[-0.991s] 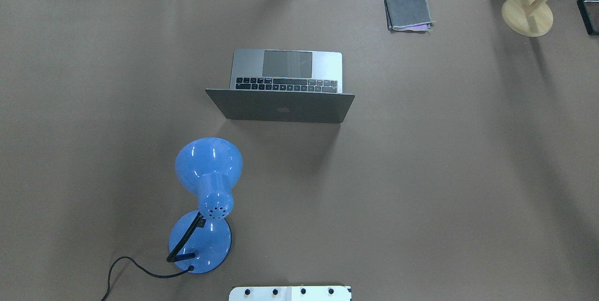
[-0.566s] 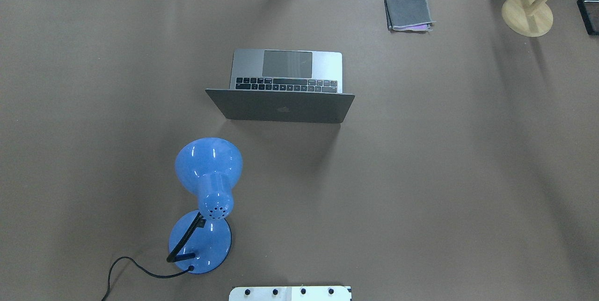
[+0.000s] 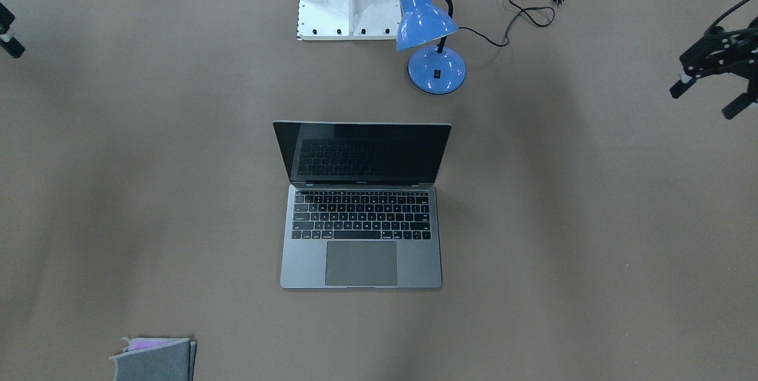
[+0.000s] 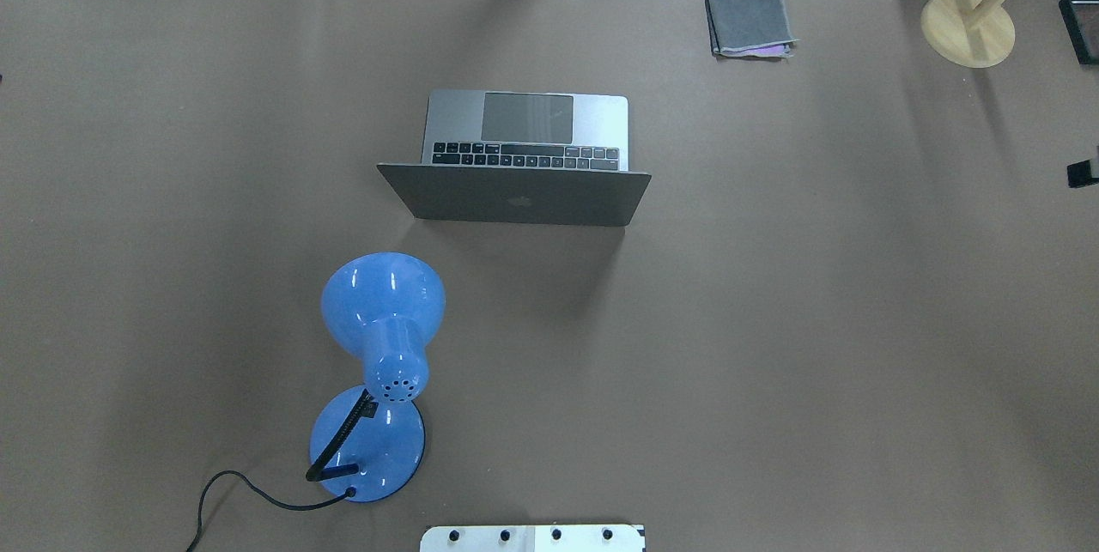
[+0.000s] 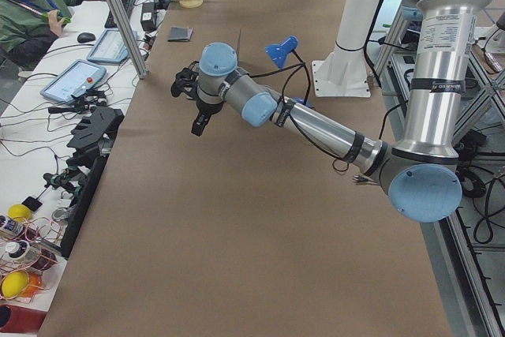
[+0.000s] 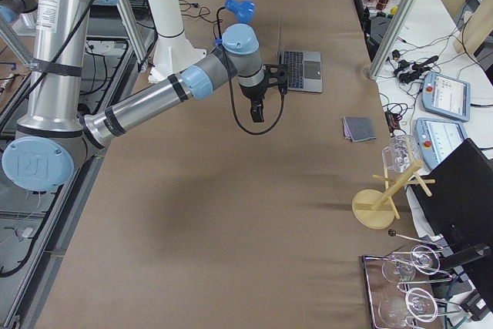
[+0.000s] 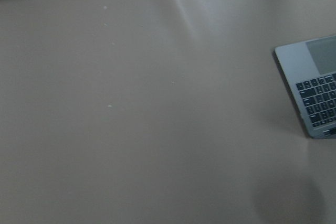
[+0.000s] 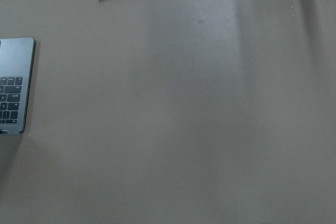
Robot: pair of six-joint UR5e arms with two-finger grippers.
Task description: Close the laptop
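A blue lamp (image 3: 429,31) is seen above the laptop (image 3: 361,233). The left gripper (image 3: 703,101) is held spread at the right edge; the right gripper (image 6: 257,110) cannot be judged.

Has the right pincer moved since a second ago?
Yes. The right pincer now pokes into the overhead view's right edge, below the wooden stand; earlier it was out of frame.

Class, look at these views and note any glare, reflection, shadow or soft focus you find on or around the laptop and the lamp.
Exterior front-facing: the laptop mirrors its keyboard in its dark screen. Overhead exterior: white glare streaks on the blue lamp; the laptop's soft shadow falls toward the robot. Left wrist: pale, hazy, soft focus.
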